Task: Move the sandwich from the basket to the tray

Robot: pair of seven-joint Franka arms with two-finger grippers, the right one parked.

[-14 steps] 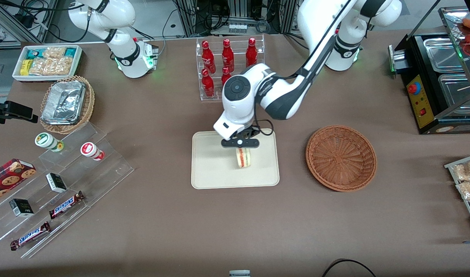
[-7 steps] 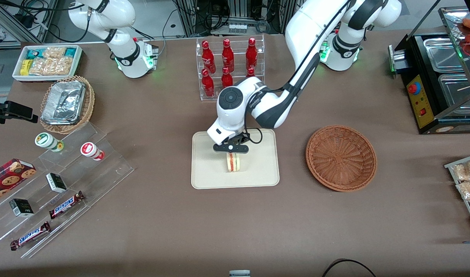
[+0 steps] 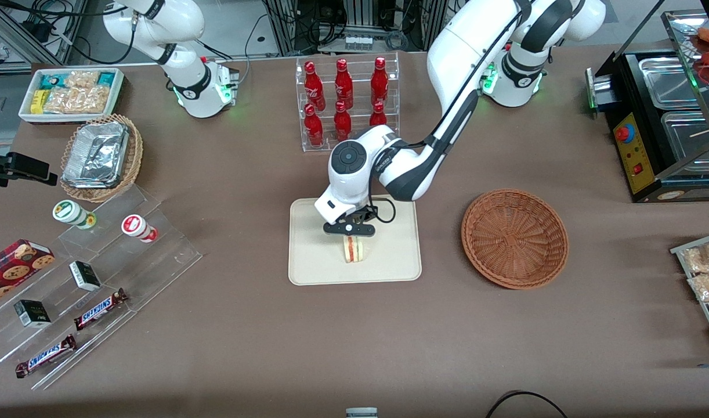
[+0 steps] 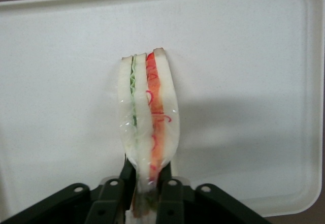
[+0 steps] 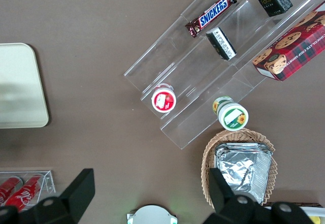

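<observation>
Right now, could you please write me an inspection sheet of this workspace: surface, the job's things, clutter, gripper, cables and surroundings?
Surface: brown table, no spills seen.
Job's things: sandwich over the cream tray, standing on edge; brown wicker basket holds nothing, beside the tray toward the working arm's end.
Clutter: red bottles in a clear rack; foil containers in a tan basket; candy bars and small boxes on clear steps; bin of snack packets.
Gripper: left gripper shut on the sandwich, above the tray.
Cables: black cable at the table edge nearest the front camera.
Surroundings: black warmer with metal pans.
</observation>
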